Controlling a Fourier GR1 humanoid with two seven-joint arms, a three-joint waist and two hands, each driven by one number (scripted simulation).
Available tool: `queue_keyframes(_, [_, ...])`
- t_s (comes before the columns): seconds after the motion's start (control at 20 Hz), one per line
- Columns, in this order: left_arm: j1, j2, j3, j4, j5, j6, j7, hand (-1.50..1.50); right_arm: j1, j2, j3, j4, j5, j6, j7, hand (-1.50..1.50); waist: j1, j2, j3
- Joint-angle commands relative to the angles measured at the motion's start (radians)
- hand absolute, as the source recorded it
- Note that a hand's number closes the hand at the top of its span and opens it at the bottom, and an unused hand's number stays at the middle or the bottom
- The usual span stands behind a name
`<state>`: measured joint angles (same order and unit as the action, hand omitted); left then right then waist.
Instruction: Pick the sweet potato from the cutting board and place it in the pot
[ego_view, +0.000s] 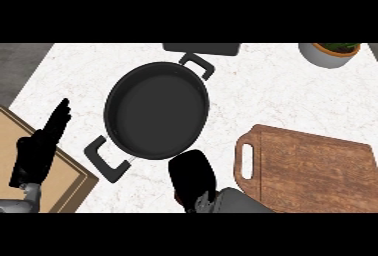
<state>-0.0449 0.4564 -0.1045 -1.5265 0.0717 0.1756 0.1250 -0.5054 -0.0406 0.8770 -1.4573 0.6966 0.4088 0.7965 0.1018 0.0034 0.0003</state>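
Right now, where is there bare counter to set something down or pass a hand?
Widest bare counter: right of the pot, above the cutting board, below the planter. The board's top is bare too. A narrower patch lies upper left of the pot. Crowded: bottom centre, where the right hand sits between pot handle and board.

The left hand (37, 150), at eight o'clock, is matte black, long and slim, narrowing toward its tip. It joins a pale grey left forearm (16, 204) with a rounded end. The right hand (193, 172), at six o'clock, is a black, rounded shape meeting a smooth, light grey right forearm (235, 201).
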Motion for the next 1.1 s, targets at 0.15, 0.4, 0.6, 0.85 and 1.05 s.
queue_keyframes(0.15, [0.042,0.012,0.036,0.026,0.011,-0.01,-0.022,0.0,-0.151,0.04,0.28,-0.17,0.02,-0.19,0.145,1.5,-0.044,-0.01,-0.001])
queue_keyframes(0.4, [0.031,0.007,0.046,0.039,0.013,-0.001,0.004,0.0,-0.284,0.04,0.287,-0.31,0.177,-0.279,0.317,1.5,-0.075,-0.017,-0.002])
queue_keyframes(0.6, [0.045,0.002,0.025,-0.015,-0.012,0.011,0.022,0.0,-0.413,0.04,0.225,-0.317,0.215,-0.341,0.385,1.5,-0.059,-0.016,-0.001])
queue_keyframes(0.85, [0.065,-0.006,0.041,0.001,-0.013,0.01,-0.003,0.0,-0.441,0.04,0.162,-0.338,0.175,-0.459,0.417,1.5,-0.07,-0.01,-0.002])
queue_keyframes(1.05, [0.038,0.001,0.064,0.044,-0.004,-0.013,-0.019,0.0,-0.528,0.04,0.069,-0.266,0.113,-0.525,0.377,1.5,-0.068,-0.005,-0.002])
